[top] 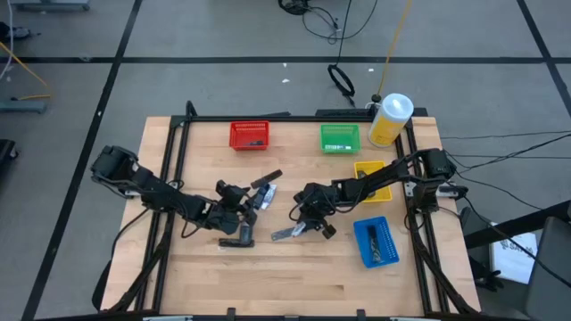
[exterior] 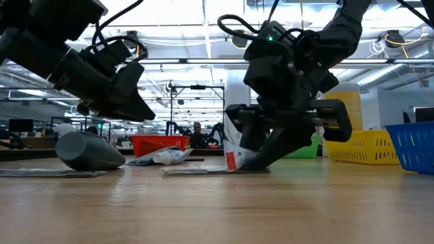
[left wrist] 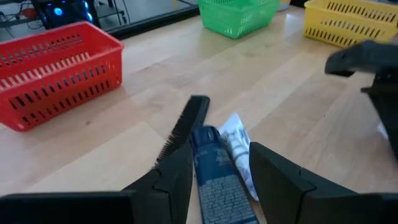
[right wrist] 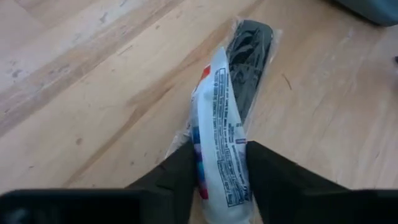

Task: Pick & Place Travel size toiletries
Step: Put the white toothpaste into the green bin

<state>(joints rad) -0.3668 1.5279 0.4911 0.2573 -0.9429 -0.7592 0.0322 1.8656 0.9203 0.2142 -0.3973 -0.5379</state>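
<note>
My right gripper [right wrist: 219, 177] pinches a white tube [right wrist: 221, 137], soft and light with slick skin, between its fingertips; best held near its firmer crimped end.

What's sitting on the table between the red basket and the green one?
Nothing: in the high view, only bare wood separates the red basket from the green basket.

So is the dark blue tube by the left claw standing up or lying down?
Neither. The dark blue tube is held above the table, between the left claw fingers.
</note>
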